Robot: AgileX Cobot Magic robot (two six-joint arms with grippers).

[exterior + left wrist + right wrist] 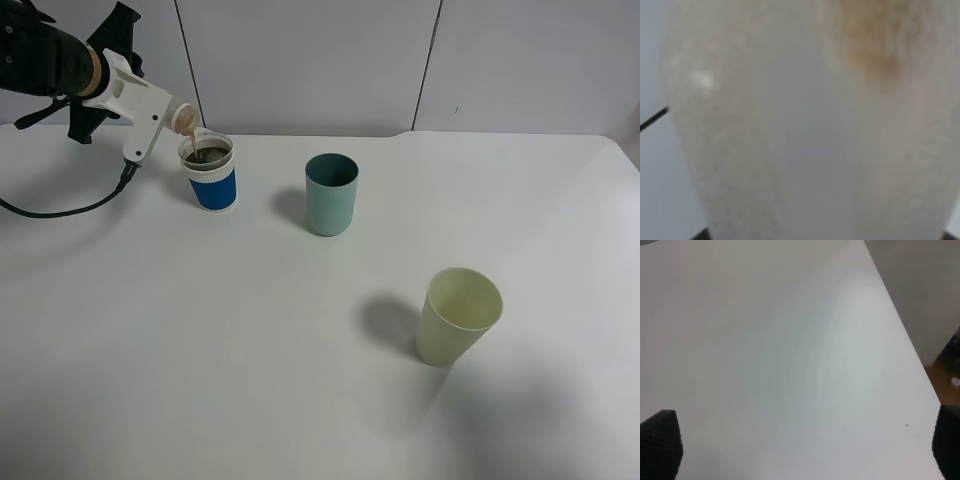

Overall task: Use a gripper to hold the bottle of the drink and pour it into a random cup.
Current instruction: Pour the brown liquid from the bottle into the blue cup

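Left tool clasping bottle, tilted over cup

Colours: the left gripper is white with an orange band, and its cable is black. The bottle in it has a beige neck and a translucent, milky, brown-tinged wall. Just below the gripper, the cup is blue with a white ribbed band, and the drink is brown. Farther off stand a teal tumbler and a pale yellow-green tumbler. The table is plain white. The right gripper has black, finely textured fingertips.
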